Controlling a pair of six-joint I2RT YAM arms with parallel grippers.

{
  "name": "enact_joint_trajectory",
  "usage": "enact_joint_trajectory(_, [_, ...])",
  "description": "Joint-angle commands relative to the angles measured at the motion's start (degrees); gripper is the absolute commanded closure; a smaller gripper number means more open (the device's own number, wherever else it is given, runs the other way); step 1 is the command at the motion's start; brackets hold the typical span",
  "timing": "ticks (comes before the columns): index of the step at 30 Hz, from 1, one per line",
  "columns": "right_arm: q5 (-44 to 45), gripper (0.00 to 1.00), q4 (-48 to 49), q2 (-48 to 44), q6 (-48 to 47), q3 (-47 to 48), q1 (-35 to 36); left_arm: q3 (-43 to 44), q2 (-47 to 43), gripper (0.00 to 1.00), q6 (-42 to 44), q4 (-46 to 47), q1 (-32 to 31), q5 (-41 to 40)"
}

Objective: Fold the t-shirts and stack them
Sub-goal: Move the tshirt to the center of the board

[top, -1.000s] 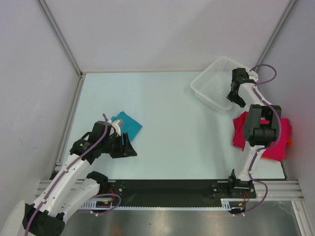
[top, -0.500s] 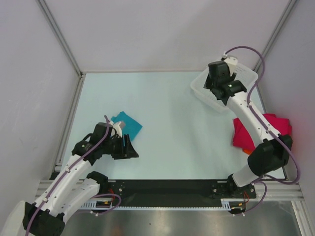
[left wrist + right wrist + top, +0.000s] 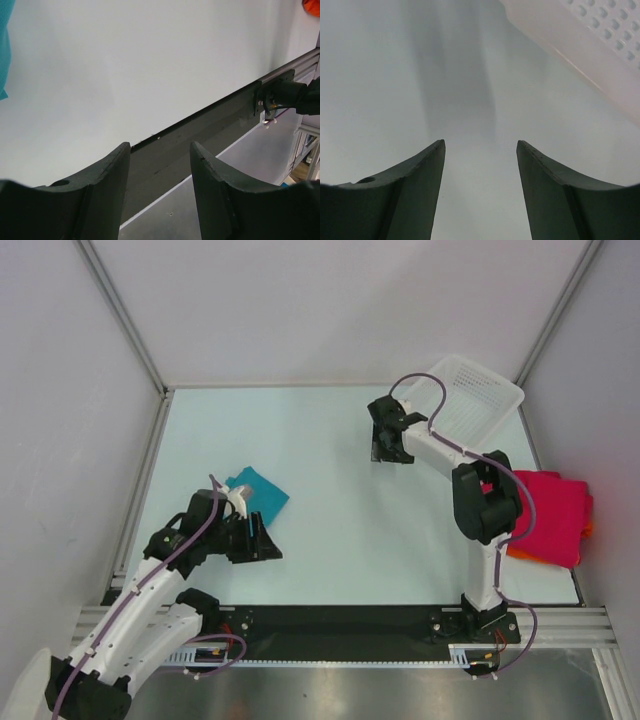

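Note:
A small folded teal t-shirt (image 3: 263,493) lies on the left of the table; its edge shows in the left wrist view (image 3: 4,50). My left gripper (image 3: 262,542) hovers just in front of it, open and empty (image 3: 160,146), pointing toward the table's near edge. A crimson-pink t-shirt (image 3: 550,518) lies folded at the far right, on an orange t-shirt that shows only as an edge (image 3: 520,556) (image 3: 311,6). My right gripper (image 3: 386,448) is over the back middle of the table, left of the basket, open with nothing between its fingers (image 3: 480,142).
A white mesh basket (image 3: 490,378) stands at the back right corner; its wall shows in the right wrist view (image 3: 600,45). The right arm's elbow hangs over the pink shirt's left side. Grey walls enclose the table, and a black rail (image 3: 200,130) runs along the near edge.
My right arm swung left from the basket to the back middle of the table. The basket stayed at the back right corner. The left arm barely moved.

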Motion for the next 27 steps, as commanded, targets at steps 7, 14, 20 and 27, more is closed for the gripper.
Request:
enact_joint_trajectory(7, [5.00, 0.37, 1.79, 3.89, -0.11, 3.59, -8.41, 1.25, 0.80, 0.44, 1.12, 0.05, -0.11, 0.22])
enact_joint_trajectory(14, [5.43, 0.37, 1.01, 0.03, 5.43, -3.18, -17.38, 1.08, 2.29, 0.44, 1.73, 0.66, -0.11, -0.14])
enact_joint_trajectory(20, [6.40, 0.37, 1.18, -4.81, 7.28, -8.72, -23.09, 1.78, 3.70, 0.44, 2.17, 1.19, -0.11, 0.13])
enact_joint_trajectory(27, [9.13, 0.38, 2.05, -13.23, 9.31, -14.95, -25.30, 1.61, 4.05, 0.44, 2.26, 1.72, -0.11, 0.83])
